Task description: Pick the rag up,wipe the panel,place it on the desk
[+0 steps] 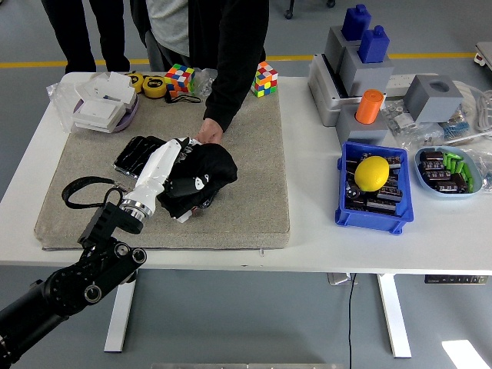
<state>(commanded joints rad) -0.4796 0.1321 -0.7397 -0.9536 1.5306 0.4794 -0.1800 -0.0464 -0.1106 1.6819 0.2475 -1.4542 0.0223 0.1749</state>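
Note:
The black rag point(201, 173) lies bunched over the right end of the glossy black panel point(141, 152), which rests on the grey felt mat point(246, 196). My left hand point(184, 171), at the end of a white forearm, is shut on the rag and presses it onto the panel. Only the panel's left end shows; the rest is hidden under the rag and hand. A person at the far side holds the panel's far edge with one hand point(208, 132). My right arm is out of view.
Two Rubik's cubes point(181, 78) point(264, 79) and a white box point(100, 104) sit at the mat's far edge. To the right stand a blue bin with a yellow ball point(372, 172), grey fixtures with blue and orange caps point(369, 54) and a dish of parts point(447, 171).

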